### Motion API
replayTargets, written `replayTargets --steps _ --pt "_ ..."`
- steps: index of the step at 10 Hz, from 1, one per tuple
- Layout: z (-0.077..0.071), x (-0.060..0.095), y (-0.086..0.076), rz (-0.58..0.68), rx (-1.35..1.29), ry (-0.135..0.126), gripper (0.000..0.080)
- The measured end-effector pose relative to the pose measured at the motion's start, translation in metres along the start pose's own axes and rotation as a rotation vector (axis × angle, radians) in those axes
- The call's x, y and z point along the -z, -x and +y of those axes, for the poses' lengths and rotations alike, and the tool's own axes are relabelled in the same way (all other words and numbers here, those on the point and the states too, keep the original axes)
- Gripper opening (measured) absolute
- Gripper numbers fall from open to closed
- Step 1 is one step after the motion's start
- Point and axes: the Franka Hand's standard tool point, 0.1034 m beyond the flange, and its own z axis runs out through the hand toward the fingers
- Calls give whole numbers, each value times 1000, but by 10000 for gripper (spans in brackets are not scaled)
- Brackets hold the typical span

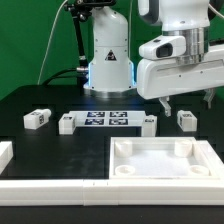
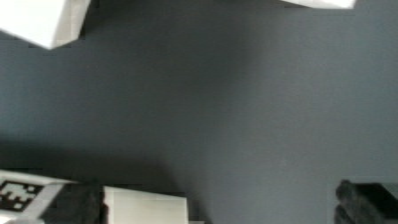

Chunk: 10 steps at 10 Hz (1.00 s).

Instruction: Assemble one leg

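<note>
Reaching step, seemingly: hovering over 1 small chunky white plastic leg (image 1: 186,119) on black worktop (image 1: 45,100), pincer (image 1: 186,103) apart, empty. Next, likely: lower, straddle, clamp.

Claw (image 1: 186,101) agape, empty, aloft.

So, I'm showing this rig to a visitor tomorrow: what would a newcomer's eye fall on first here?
The white arm's claw hangs open at the exterior view's right, seemingly just above one small white leg. Toward the front right lies the large white panel with round corner sockets. Behind it, the marker board sits mid-table with three more legs in a row beside it on the black table.
</note>
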Motion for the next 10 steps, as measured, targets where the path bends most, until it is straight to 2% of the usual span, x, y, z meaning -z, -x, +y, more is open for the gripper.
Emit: replayTargets --steps 2,4,7,8,9,10 --pt "-2 -1 1 8 4 -1 649" --pt "-21 -15 29 18 36 -9 649" --pt "-32 -22 47 -4 67 -10 649" --pt "-32 -22 46 -1 69 -10 649" --pt "-32 -23 50 -37 70 -7 649" --pt "-32 -23 55 -153 70 0 649"
